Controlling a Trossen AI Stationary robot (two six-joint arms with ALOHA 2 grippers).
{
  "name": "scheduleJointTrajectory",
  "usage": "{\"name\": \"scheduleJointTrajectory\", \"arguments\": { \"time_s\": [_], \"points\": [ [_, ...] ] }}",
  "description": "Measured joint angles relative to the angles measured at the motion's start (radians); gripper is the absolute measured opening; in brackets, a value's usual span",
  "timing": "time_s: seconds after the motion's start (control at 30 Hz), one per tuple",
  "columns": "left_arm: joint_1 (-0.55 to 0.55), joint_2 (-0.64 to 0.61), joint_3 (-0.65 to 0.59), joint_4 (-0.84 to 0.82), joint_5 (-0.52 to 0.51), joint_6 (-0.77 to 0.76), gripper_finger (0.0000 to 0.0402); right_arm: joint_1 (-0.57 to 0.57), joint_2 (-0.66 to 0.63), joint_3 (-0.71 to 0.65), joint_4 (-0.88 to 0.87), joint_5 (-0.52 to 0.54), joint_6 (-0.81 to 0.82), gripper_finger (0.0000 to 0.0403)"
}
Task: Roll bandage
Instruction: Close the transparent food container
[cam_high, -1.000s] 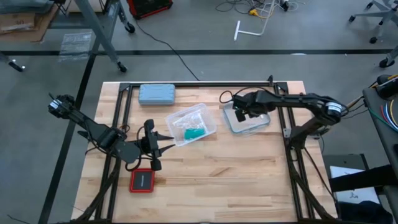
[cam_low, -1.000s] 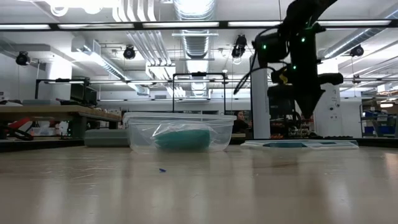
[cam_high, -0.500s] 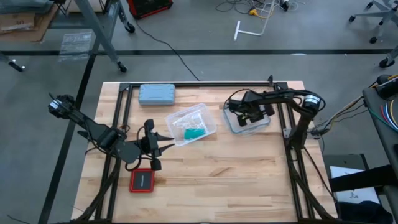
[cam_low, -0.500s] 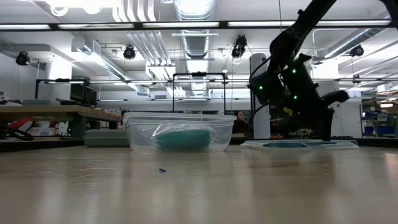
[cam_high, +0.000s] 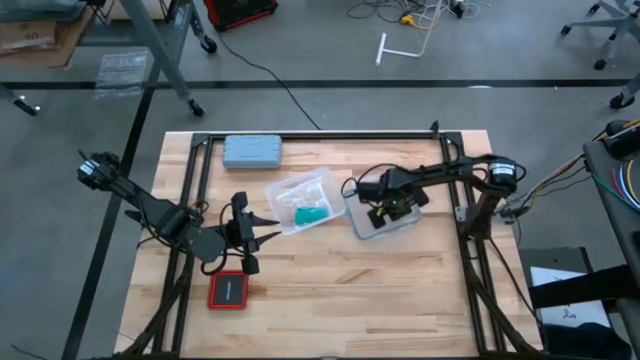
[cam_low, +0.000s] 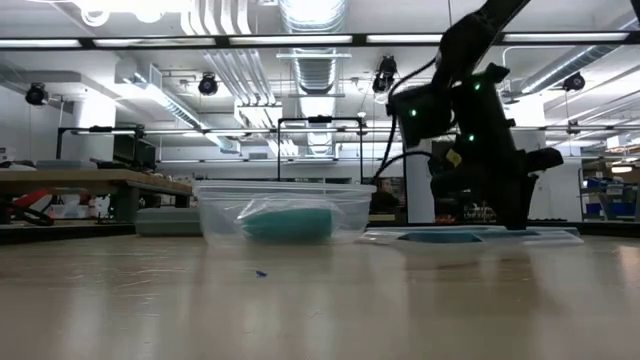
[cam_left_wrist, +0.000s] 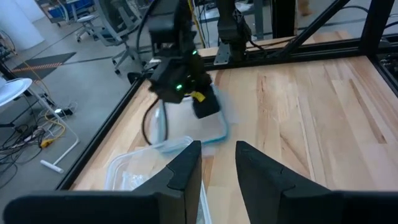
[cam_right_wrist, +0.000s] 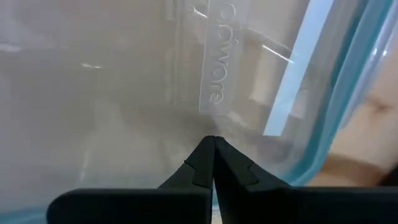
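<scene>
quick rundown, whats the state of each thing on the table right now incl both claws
bandage: rolled up, lying in the open container
clear container: open, no lid on
clear lid: flat on the table, right claw pressing on it
grey-blue case: closed
red pad: lying flat
left claw: open, empty
right claw: shut, tips on the lid

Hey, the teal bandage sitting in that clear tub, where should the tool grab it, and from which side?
Come straight down from above. The tub's walls ring the bandage, so no side approach looks open, and the lid lies apart beside it. Pinch across the bandage's narrow middle, since it lies as a short soft lump.
</scene>
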Motion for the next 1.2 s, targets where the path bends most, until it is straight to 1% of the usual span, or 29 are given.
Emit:
{"name": "scheduleJointTrajectory", "arguments": {
  "time_s": [0.1, 0.23, 0.47, 0.57, 0.7, 0.8, 0.93, 1.2],
  "points": [
    [0.0, 0.0, 0.0, 0.0, 0.0, 0.0, 0.0099, 0.062, -0.043, -0.004, 0.022, -0.012, 0.034, 0.0],
    [0.0, 0.0, -0.003, -0.001, 0.0, 0.0, 0.0106, 0.105, -0.135, -0.004, 0.017, 0.058, 0.074, 0.0],
    [0.0, 0.0, -0.003, 0.002, 0.0, 0.0, 0.0111, 0.095, -0.308, -0.014, 0.002, 0.115, 0.077, 0.0],
    [0.0, 0.0, -0.003, 0.004, 0.004, 0.0, 0.0106, 0.076, -0.364, -0.039, -0.032, 0.145, 0.097, 0.0],
    [0.0, 0.0, -0.003, 0.006, 0.007, 0.0, 0.0096, 0.04, -0.421, -0.109, -0.044, 0.146, 0.143, 0.0],
    [0.0, 0.0, -0.004, 0.01, 0.007, 0.0, 0.0089, 0.022, -0.436, -0.166, -0.038, 0.15, 0.192, 0.0],
    [0.0, 0.0, -0.004, 0.011, 0.008, 0.0, 0.0082, 0.019, -0.422, -0.222, -0.002, 0.176, 0.253, 0.0],
    [0.0, 0.0, -0.004, 0.016, 0.008, 0.0, 0.0081, 0.019, -0.345, -0.242, 0.092, 0.207, 0.266, 0.0]
  ]
}}
